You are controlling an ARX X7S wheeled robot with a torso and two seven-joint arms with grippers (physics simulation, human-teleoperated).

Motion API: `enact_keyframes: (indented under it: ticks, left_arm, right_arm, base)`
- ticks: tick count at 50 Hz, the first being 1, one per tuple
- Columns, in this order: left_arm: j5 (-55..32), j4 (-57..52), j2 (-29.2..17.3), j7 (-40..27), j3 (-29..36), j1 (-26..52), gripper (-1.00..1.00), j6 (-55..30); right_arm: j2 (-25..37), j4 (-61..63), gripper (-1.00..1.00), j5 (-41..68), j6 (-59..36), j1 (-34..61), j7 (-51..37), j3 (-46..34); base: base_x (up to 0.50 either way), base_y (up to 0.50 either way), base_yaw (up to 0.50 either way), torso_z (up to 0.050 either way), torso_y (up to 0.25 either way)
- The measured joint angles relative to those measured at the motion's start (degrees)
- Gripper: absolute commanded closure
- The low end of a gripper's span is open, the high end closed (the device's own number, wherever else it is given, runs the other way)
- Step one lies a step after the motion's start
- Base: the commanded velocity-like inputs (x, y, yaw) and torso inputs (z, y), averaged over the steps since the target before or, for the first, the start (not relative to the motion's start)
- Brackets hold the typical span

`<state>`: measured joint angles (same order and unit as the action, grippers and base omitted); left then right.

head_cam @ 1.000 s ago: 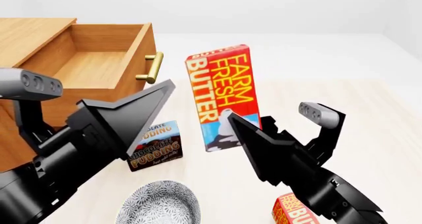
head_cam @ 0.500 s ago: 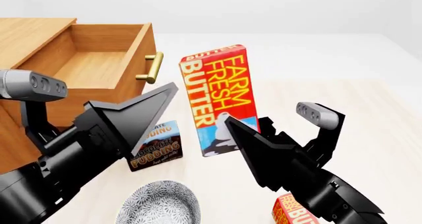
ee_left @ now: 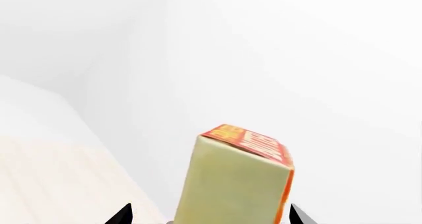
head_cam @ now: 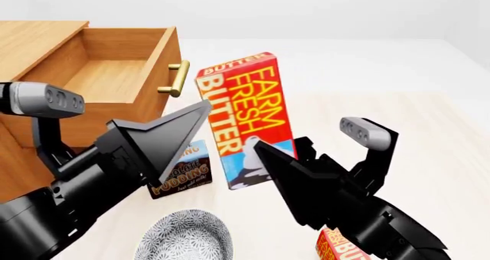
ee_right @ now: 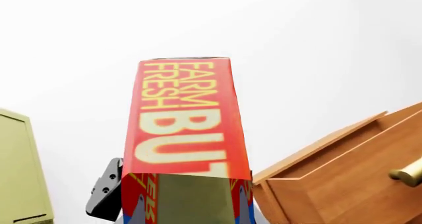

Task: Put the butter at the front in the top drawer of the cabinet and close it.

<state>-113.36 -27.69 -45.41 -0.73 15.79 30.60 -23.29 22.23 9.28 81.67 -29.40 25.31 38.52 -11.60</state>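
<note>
On butter (head_cam: 247,108): "FARM FRESH BUTTER"

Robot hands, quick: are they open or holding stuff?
Left gripper: open, holding nothing.
Right gripper: shut on the butter carton, holding it up in the air.

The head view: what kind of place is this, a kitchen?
Probably a simulated kitchen-like tabletop: a wooden cabinet with its top drawer open, a butter carton, a chocolate pudding box and a patterned bowl.
</note>
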Motion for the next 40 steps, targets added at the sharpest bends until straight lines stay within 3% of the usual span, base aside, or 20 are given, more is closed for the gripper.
enact_keyframes:
  ticks: [40]
  left_arm:
    - [-0.20, -0.25, 0.33, 0.82, 0.74, 0.00, -1.00, -0.91]
  right_arm:
    - [0.36, 0.30, 1.00, -0.55, -0.95, 1.61, -0.89, -2.11]
  base:
    - [0.00, 0.00, 0.00, 0.001, 0.001]
